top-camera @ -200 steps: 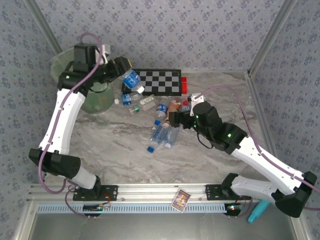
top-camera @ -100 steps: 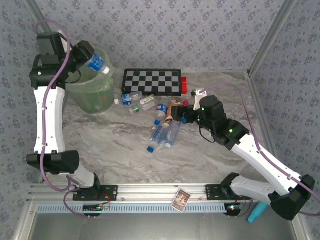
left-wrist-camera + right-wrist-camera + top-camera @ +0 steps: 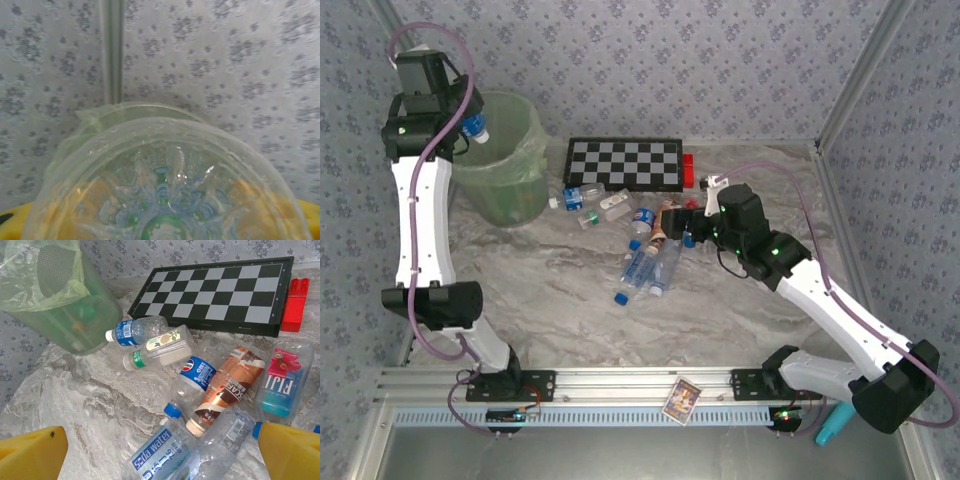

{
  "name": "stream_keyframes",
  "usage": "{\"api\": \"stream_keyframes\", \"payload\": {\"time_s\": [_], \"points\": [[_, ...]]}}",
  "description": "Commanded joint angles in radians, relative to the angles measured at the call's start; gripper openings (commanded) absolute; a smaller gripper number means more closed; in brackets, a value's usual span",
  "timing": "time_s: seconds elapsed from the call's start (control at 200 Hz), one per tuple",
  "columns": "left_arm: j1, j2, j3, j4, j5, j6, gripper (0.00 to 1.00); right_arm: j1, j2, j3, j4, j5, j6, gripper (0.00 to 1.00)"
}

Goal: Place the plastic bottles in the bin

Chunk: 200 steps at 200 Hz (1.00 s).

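- Left gripper [image 3: 458,128], upper left, pinched a clear blue-labelled plastic bottle [image 3: 473,128] over the round pale green bin [image 3: 532,140]
- Right gripper [image 3: 684,232], spread wide, hung over scattered plastic bottles [image 3: 645,265] mid-frame

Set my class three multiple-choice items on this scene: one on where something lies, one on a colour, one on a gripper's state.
1. Seen from above, where is the checkerboard?
A. Right of the bin, by the back wall.
B. Inside the bin.
C. Between the arm bases.

2. What colour is the block at the checkerboard's right end?
A. Blue.
B. Red.
C. Yellow.

3. What is the left gripper doing?
A. Open and empty.
B. Shut on the block.
C. Shut on a blue-labelled bottle.

Answers:
1 A, the board lies beside the bin against the wall.
2 B, the block is red in both the top and right wrist views.
3 C, the bottle sits between its fingers at the bin's rim.
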Motion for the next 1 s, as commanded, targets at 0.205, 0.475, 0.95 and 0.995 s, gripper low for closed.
{"api": "stream_keyframes", "payload": {"time_s": [0.205, 0.475, 0.95, 0.995], "points": [[0.058, 0.074, -0.019, 0.045, -0.125, 0.085, 0.64, -0.015, 0.001, 0.035, 0.031, -0.013, -0.011, 1.00], [0.137, 0.148, -0.013, 0.055, -0.066, 0.047, 0.65, -0.015, -0.030, 0.017, 0.016, 0.012, -0.002, 1.00], [0.180, 0.170, 0.002, 0.042, 0.020, -0.011, 0.89, -0.013, -0.061, 0.002, -0.009, 0.024, 0.025, 1.00], [0.180, 0.166, 0.007, 0.039, 0.027, -0.017, 0.91, -0.012, -0.063, 0.000, -0.007, 0.024, 0.027, 1.00]]}}
